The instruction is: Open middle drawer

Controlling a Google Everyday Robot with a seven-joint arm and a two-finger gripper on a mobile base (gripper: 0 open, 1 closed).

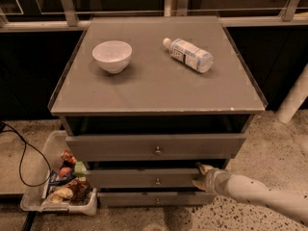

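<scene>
Pale arm, tan-tipped gripper
Smooth off-white tube of an arm [260, 194], dotted with dark specks, grey cuff [218, 181] at the wrist; tan gripper [201, 176] sits at the right end of the middle drawer [139, 178].

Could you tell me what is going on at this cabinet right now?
The robot's arm reaches in from the lower right, and its gripper is at the right end of the middle drawer, well to the side of the small brass knob. The drawer looks at most barely out. On the cabinet top sit a white bowl and a water bottle lying on its side. A tray of snacks is on the floor to the left.
</scene>
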